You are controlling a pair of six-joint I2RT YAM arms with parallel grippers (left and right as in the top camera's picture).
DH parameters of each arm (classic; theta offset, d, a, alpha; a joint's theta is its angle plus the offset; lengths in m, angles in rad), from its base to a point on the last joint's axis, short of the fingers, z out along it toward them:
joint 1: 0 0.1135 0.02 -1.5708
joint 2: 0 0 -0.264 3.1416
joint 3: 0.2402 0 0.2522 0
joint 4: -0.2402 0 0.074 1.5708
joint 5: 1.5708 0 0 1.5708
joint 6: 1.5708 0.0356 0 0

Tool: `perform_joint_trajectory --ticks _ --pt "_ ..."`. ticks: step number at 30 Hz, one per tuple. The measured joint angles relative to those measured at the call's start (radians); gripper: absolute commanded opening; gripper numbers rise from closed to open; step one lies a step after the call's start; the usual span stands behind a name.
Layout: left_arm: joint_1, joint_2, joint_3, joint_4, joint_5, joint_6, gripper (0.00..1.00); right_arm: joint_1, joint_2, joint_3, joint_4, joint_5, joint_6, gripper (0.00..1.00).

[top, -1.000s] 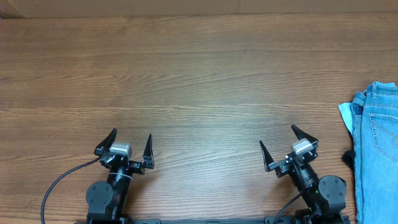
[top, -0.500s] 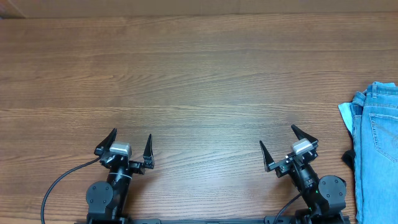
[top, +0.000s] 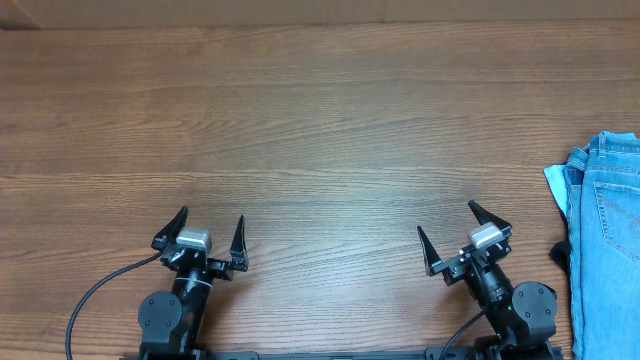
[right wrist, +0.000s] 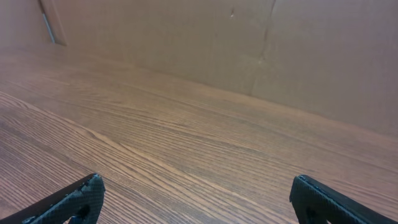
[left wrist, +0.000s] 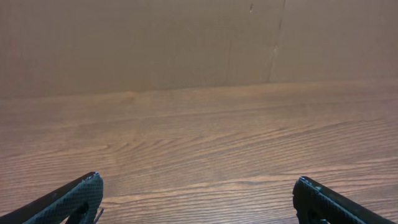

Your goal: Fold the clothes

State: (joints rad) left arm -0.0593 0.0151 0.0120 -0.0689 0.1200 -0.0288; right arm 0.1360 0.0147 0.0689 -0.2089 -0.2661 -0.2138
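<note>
A pair of light blue denim jeans (top: 608, 240) lies bunched at the table's far right edge in the overhead view, partly cut off by the frame; a stitched pocket shows. My left gripper (top: 208, 226) is open and empty near the front left. My right gripper (top: 446, 226) is open and empty near the front right, a short way left of the jeans. In the left wrist view the open fingertips (left wrist: 81, 193) frame bare wood. In the right wrist view the open fingertips (right wrist: 84, 196) also frame bare wood. The jeans do not show in either wrist view.
The wooden table (top: 320, 130) stretches across the overhead view. A brown cardboard wall (left wrist: 186, 43) stands behind its far edge, also in the right wrist view (right wrist: 249, 37). A black cable (top: 95, 295) runs from the left arm's base.
</note>
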Motion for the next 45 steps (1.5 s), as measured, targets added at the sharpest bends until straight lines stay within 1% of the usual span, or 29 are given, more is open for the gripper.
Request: perform_joint_trajectory --ticks 3,7,8,9,11,15,17,19,23,27,30,33,36,38,42,45 --pt "0.0 0.0 0.0 0.001 0.003 -0.027 1.0 0.0 0.0 0.0 0.023 -0.024 0.001 1.0" --pt "0.0 0.0 0.0 0.006 0.041 -0.093 1.0 0.0 0.0 -0.003 0.142 -0.141 0.025 1.0" --pt "0.0 0.0 0.001 0.007 0.078 -0.113 1.0 0.0 0.0 -0.003 0.192 -0.178 0.069 1.0" --pt "0.0 0.0 0.001 0.007 0.085 -0.117 1.0 0.0 0.0 -0.003 0.209 -0.19 0.089 1.0" --pt "0.0 0.0 0.017 -0.008 0.117 -0.13 1.0 0.0 -0.001 -0.002 0.261 -0.218 0.173 1.0" --pt "0.0 0.015 0.137 -0.074 0.134 -0.114 1.0 0.0 0.003 0.041 0.26 -0.244 0.28 1.0" --pt "0.0 0.049 0.224 -0.123 0.134 -0.102 1.0 0.0 0.025 0.097 0.214 -0.253 0.307 1.0" --pt "0.0 0.115 0.33 -0.195 0.131 -0.095 1.0 0.0 0.079 0.177 0.122 -0.253 0.326 1.0" --pt "0.0 0.328 0.57 -0.352 0.13 -0.097 1.0 0.0 0.296 0.388 -0.109 -0.253 0.352 1.0" --pt "0.0 0.605 0.861 -0.552 0.13 -0.099 1.0 0.0 0.589 0.633 -0.379 -0.24 0.363 1.0" --pt "0.0 0.82 1.105 -0.757 0.13 -0.1 1.0 0.0 0.835 0.858 -0.592 -0.213 0.364 1.0" --pt "0.0 1.007 1.313 -0.93 0.127 -0.1 1.0 0.0 1.042 1.054 -0.737 -0.195 0.366 1.0" --pt "0.0 1.168 1.461 -1.045 0.126 -0.097 1.0 0.0 1.196 1.184 -0.81 -0.193 0.366 1.0" --pt "0.0 1.246 1.518 -1.095 0.127 -0.095 1.0 -0.001 1.273 1.229 -0.827 -0.189 0.367 1.0" --pt "0.0 1.34 1.558 -1.128 0.147 -0.095 1.0 -0.027 1.381 1.274 -0.84 -0.134 0.384 1.0" --pt "0.0 1.37 1.562 -1.149 0.162 -0.094 1.0 -0.099 1.423 1.324 -0.858 -0.042 0.437 1.0"
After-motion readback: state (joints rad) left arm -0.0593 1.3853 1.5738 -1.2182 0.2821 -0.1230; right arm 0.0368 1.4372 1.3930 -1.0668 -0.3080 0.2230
